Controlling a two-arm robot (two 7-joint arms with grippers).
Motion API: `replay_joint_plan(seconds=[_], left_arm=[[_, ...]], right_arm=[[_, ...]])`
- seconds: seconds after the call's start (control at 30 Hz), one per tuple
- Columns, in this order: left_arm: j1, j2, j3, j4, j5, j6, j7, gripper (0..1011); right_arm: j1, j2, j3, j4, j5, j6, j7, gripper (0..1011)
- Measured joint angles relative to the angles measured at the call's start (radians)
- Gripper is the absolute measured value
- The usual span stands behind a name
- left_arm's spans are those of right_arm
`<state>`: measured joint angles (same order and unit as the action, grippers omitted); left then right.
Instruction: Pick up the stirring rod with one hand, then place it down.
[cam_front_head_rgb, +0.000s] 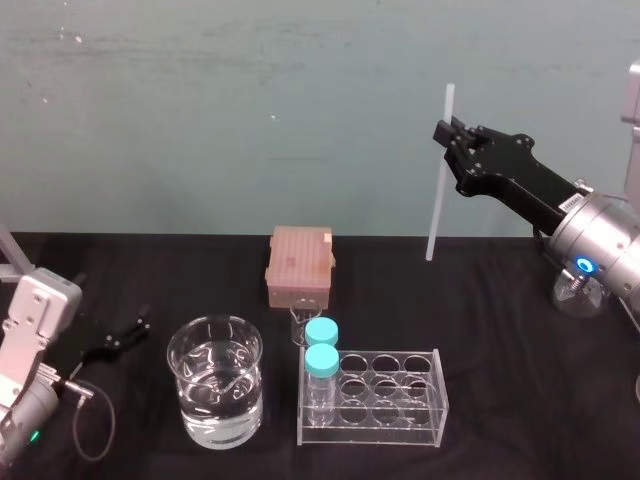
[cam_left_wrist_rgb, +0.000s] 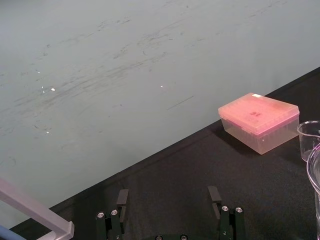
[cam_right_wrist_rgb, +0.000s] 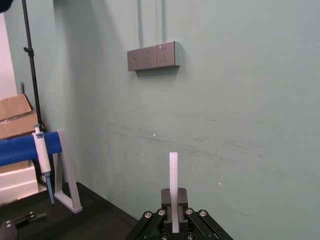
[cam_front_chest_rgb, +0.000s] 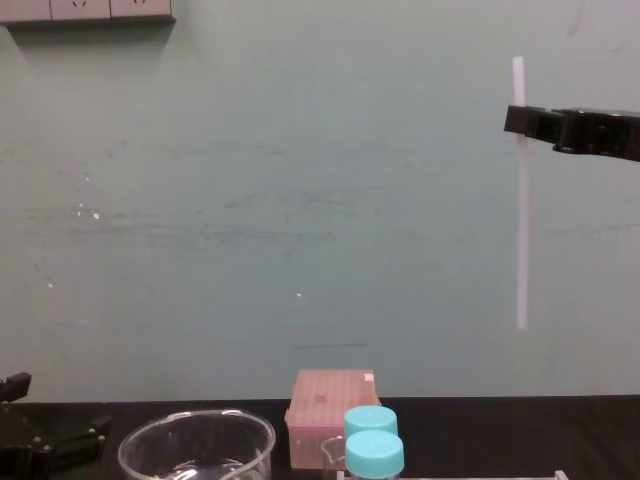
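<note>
The stirring rod (cam_front_head_rgb: 440, 180) is a long thin white stick hanging nearly upright in the air above the table's back right. My right gripper (cam_front_head_rgb: 450, 133) is shut on its upper part, with a short end sticking out above the jaws (cam_right_wrist_rgb: 173, 167). From the chest camera the stirring rod (cam_front_chest_rgb: 520, 220) hangs high over the table with the right gripper (cam_front_chest_rgb: 520, 120) clamping it near the top. My left gripper (cam_front_head_rgb: 130, 332) rests low at the table's left edge, open and holding nothing, its fingers (cam_left_wrist_rgb: 122, 197) wide apart.
A water-filled glass beaker (cam_front_head_rgb: 215, 380) stands front left. A clear tube rack (cam_front_head_rgb: 390, 398) holds two blue-capped bottles (cam_front_head_rgb: 321, 360). A pink tip box (cam_front_head_rgb: 300, 265) sits mid-table, a small flask (cam_front_head_rgb: 580, 290) at far right. A pipette on a stand (cam_right_wrist_rgb: 42, 160) stands beyond.
</note>
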<state>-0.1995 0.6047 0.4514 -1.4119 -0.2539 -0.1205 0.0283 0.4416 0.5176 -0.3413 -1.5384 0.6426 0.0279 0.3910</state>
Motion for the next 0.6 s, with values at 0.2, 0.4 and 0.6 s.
replay_joint_plan(seconds=[0.2,0.4,0.6], left_arm=[[0.000,0.000,0.000,0.000,0.000,0.000,0.000,1005],[0.000,0.000,0.000,0.000,0.000,0.000,0.000,1005],[0.000,0.000,0.000,0.000,0.000,0.000,0.000,1005]], right_arm=[[-0.014,-0.013,0.008,-0.010,-0.009,-0.002,0.002,64],[-0.032,-0.018,0.013,-0.026,-0.022,0.002,0.014,64],[-0.032,-0.017,0.013,-0.026,-0.021,0.004,0.015,64]])
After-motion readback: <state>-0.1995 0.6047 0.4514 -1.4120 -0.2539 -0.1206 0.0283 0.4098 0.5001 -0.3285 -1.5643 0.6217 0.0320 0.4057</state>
